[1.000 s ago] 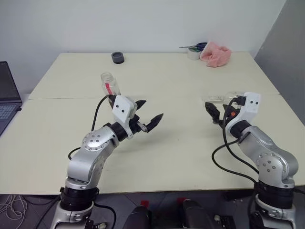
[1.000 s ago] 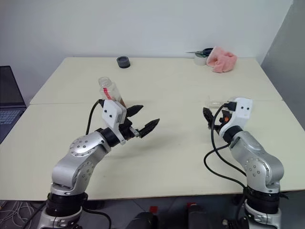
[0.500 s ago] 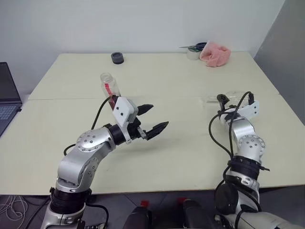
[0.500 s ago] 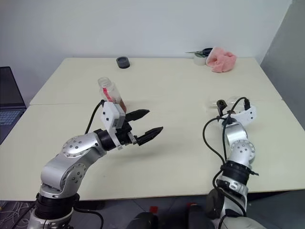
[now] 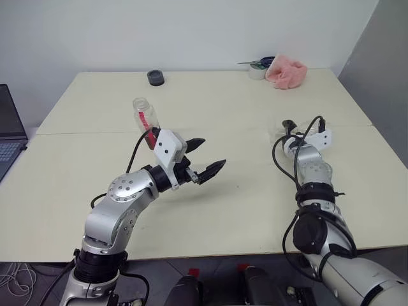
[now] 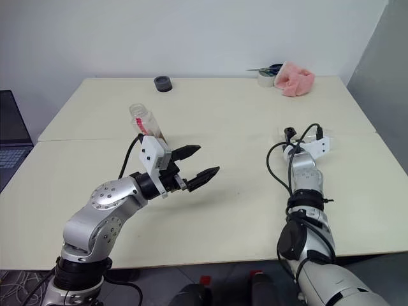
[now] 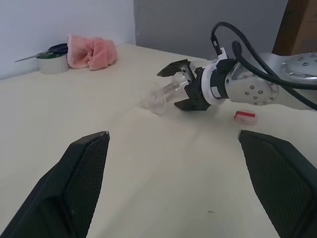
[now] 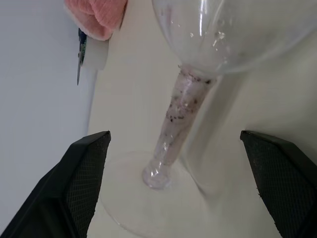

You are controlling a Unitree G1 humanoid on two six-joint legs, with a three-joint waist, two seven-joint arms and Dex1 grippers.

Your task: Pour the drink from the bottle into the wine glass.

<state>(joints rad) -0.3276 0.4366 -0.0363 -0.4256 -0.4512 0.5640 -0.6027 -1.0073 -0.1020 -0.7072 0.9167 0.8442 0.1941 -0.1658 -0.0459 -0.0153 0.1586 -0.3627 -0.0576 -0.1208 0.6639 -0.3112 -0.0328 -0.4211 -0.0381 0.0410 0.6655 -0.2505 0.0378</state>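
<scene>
The wine glass [image 7: 154,99] lies on its side on the right of the table, empty. My right gripper [image 7: 179,88] is open, with one finger on either side of the thin stem [image 8: 181,114] and not closed on it. The bottle [image 5: 145,115], clear with a red label and no cap on its neck, stands upright left of centre. Its lower part is hidden behind my left wrist, so the drink is hard to make out. My left gripper [image 5: 212,153] hangs open and empty over the table, in front and to the right of the bottle.
A small red cap [image 7: 245,116] lies on the table beside my right forearm. Along the far edge are a black round object [image 5: 155,77], a tape roll [image 5: 258,70] and a pink cloth [image 5: 287,69]. A laptop [image 5: 9,131] sits at the left.
My right arm has stretched forward and rolled, bringing its open gripper around the lying glass's stem. The left gripper and the bottle have kept still.
</scene>
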